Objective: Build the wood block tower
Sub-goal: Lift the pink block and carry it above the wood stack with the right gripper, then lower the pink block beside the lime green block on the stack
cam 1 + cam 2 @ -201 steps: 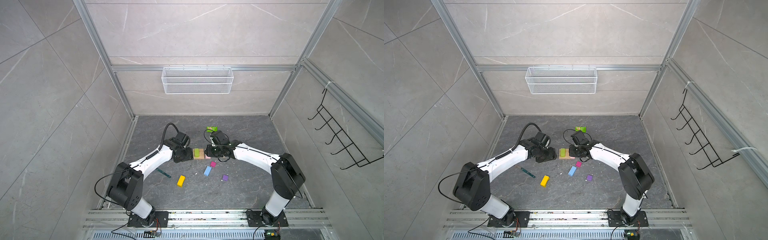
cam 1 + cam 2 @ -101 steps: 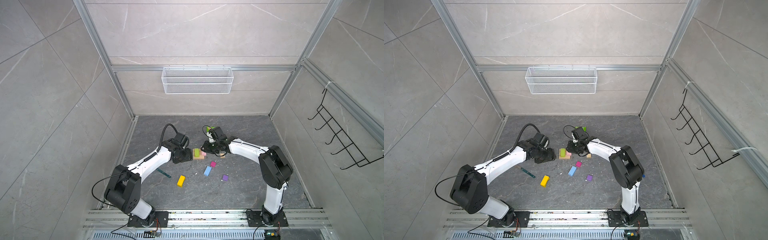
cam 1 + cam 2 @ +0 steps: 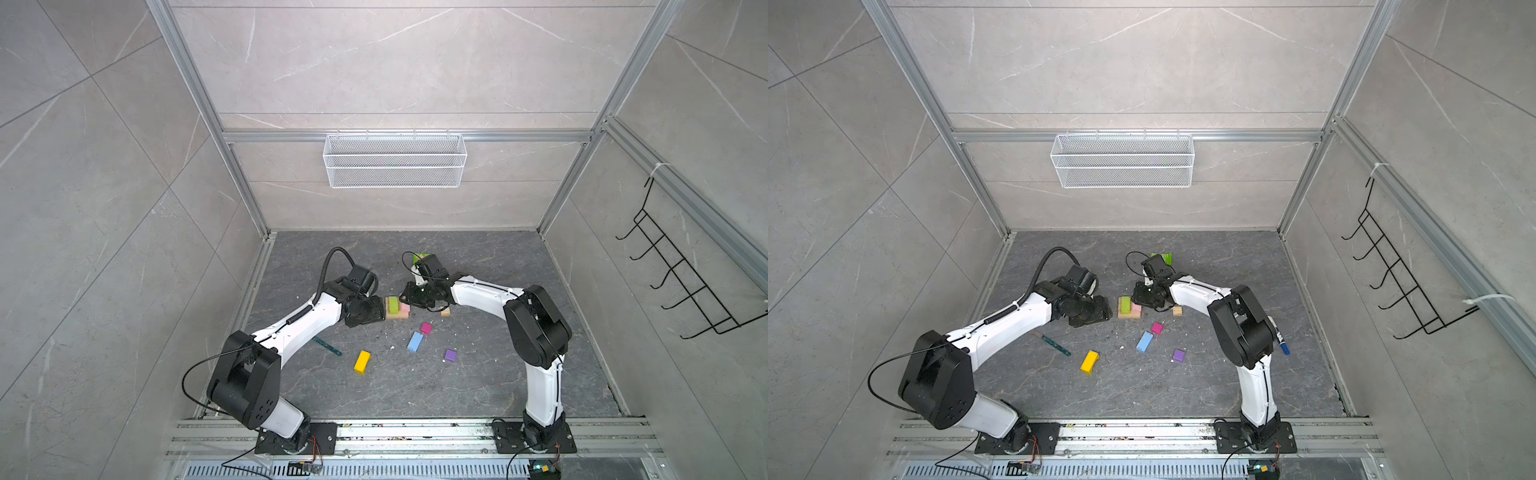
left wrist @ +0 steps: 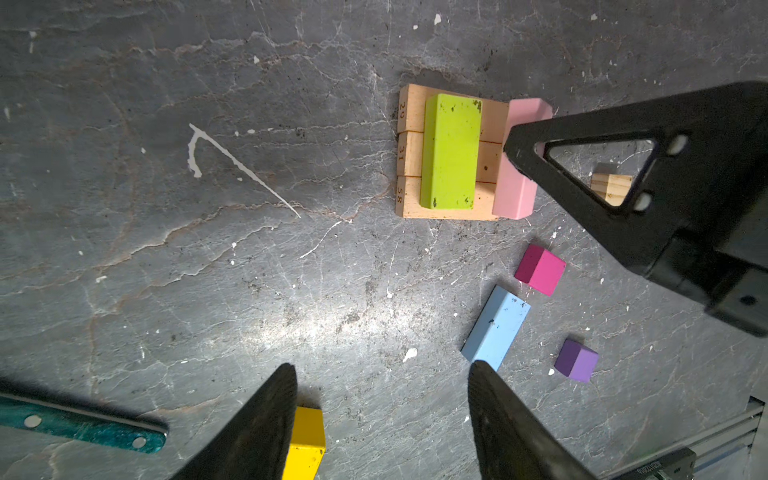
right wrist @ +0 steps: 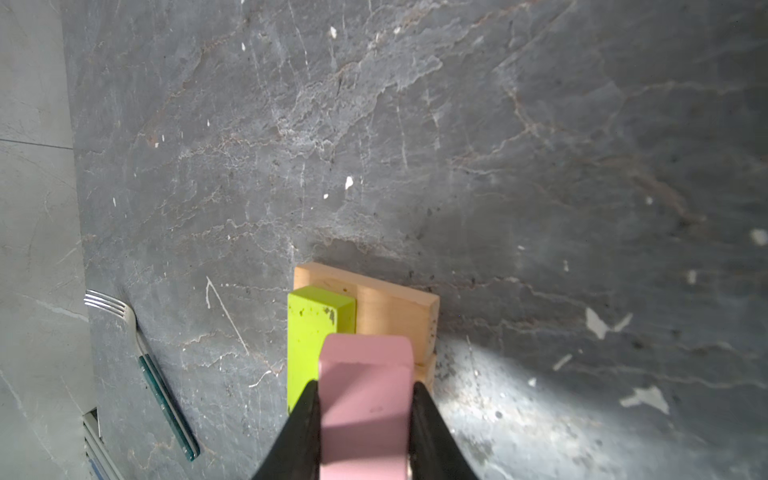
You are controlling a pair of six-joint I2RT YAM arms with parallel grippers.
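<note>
1. The tower stands mid-worktop. Three tan bars lie side by side as its base, and a lime block lies flat across them.
2. A pink block runs parallel to the lime block and just beside it, at the edge of the base on the right arm's side. Whether it rests on the bars I cannot tell.
3. The right hand pinches that pink block, one finger pressed against each long side.
4. The left hand is spread with nothing between its fingers. In both top views it sits low over the worktop, just beside the opposite edge of the base.
5. A small tan cube sits near the base, under the right arm.
6. Loose on the worktop, nearer the arm mounts, lie a magenta cube, a light blue bar and a purple cube. A yellow block lies further toward the left arm.
7. A teal-handled fork lies by the left arm.
8. A green packet sits behind the right hand.
</note>
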